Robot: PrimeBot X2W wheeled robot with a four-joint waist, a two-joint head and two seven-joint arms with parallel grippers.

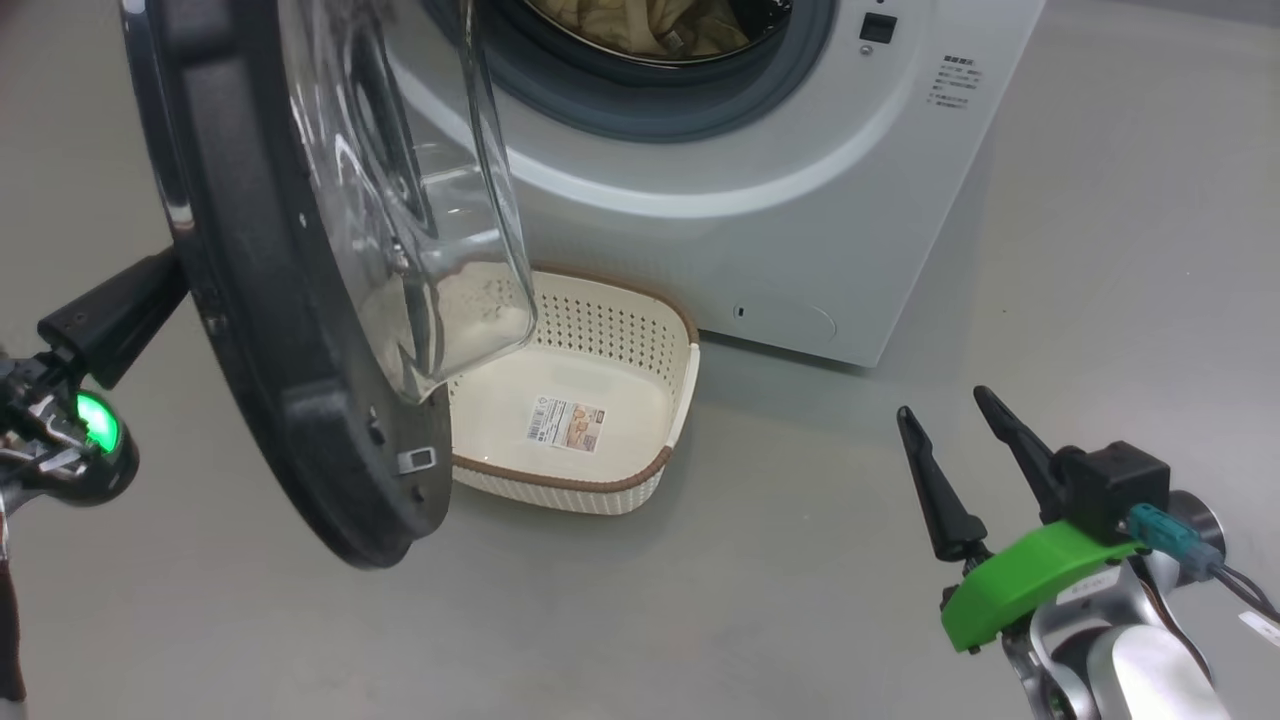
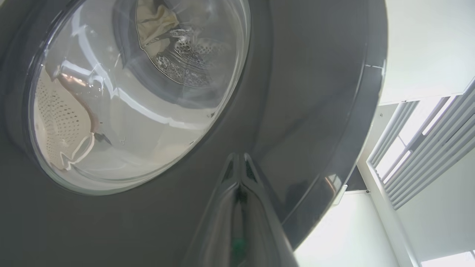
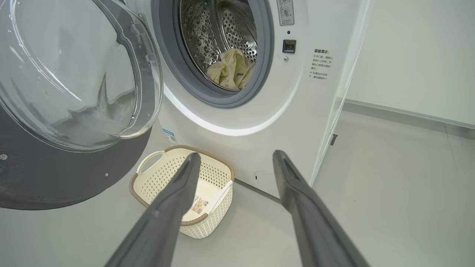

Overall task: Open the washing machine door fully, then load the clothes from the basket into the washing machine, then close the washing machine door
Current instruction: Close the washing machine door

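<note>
The door (image 1: 255, 330) stands swung out at my ten o'clock, its glass bowl over the basket (image 1: 560, 495), which is bare at twelve. The clothes (image 3: 231, 70) sit in the machine (image 1: 800, 200) drum, so I judge loading done and closing in hand. My left pincer (image 2: 241, 163), fingers together, tips against the door's outer face; my right pincer (image 1: 944, 402) hangs spread at four o'clock. Next: a steady push toward one o'clock.
</note>
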